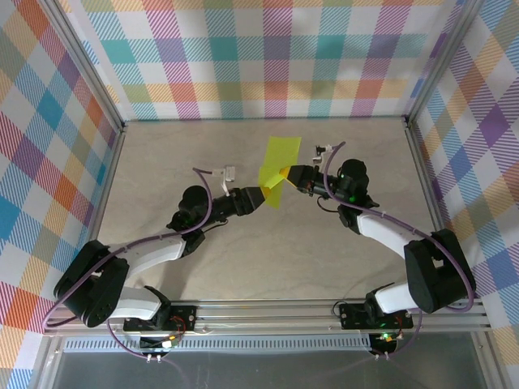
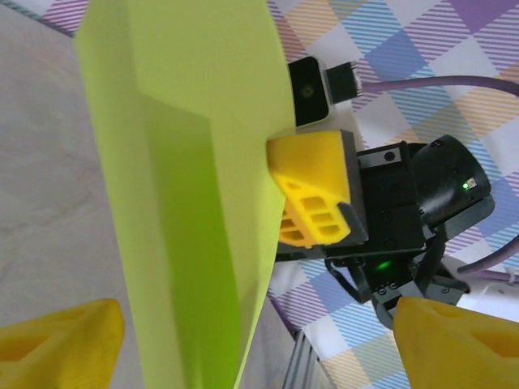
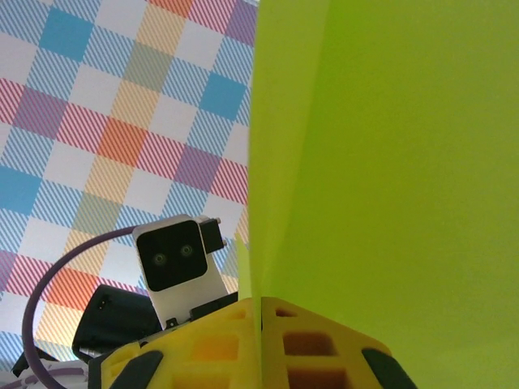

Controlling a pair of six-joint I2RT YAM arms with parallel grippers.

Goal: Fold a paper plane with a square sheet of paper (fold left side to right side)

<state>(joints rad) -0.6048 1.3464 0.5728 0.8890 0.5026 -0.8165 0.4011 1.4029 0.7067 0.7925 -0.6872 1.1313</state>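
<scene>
Right gripper [image 1: 285, 173] clamps the paper sheet [image 1: 283, 151] — left gripper [image 1: 261, 197] spread

Mid-table is tight: sheet of paper [image 1: 284, 151] stands raised between left gripper [image 1: 259, 197] and right gripper [image 1: 288, 173], nearly nose to nose. Open tabletop [image 1: 178, 146] on both flanks and toward the back — plaid walls [image 1: 259, 57] box three sides.

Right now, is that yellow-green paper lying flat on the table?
No: the sheet of paper is held up off the table, partly folded, its edge pinched between the closed yellow fingers of the right gripper.
</scene>
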